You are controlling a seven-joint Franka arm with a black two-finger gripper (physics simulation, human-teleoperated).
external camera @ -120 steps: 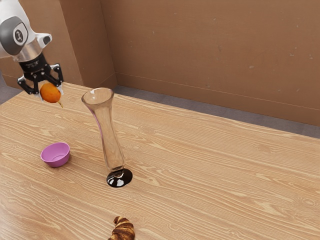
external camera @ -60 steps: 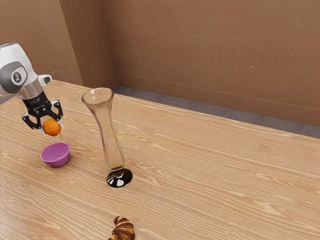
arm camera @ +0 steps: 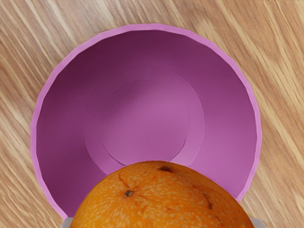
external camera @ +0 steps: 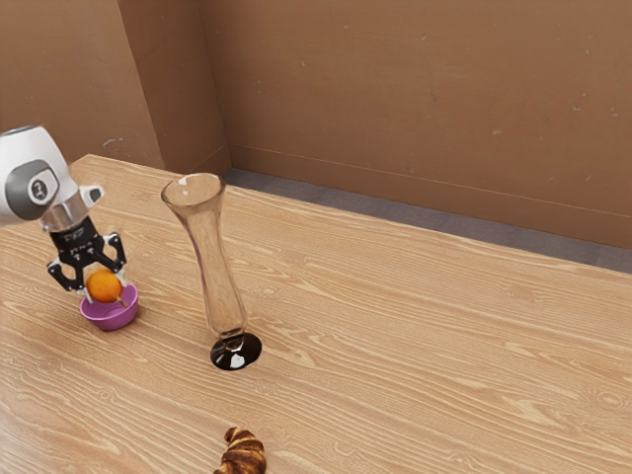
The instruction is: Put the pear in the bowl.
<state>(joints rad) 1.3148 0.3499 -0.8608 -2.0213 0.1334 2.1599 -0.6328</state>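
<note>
Orange fruit (external camera: pixel 103 285) has been lowered to the bowl (external camera: pixel 111 319), inboard of the far edge of the tabletop (external camera: pixel 395 336), clamped in the gripper (external camera: pixel 107 292); likely firm, slick, best held mid-girth.

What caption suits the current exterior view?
Gripper holding an orange pear over a purple bowl, with a glass vase and croissant nearby.

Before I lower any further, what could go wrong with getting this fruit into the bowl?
The gripper has the round orange fruit toward one side of the bowl, so a fingertip might catch the rim and tip it. Opening to release could push a finger against the bowl's wall, as both flank the fruit. Less likely, a sideways retreat toward the exterior view's right might knock the tall glass vase.
</note>
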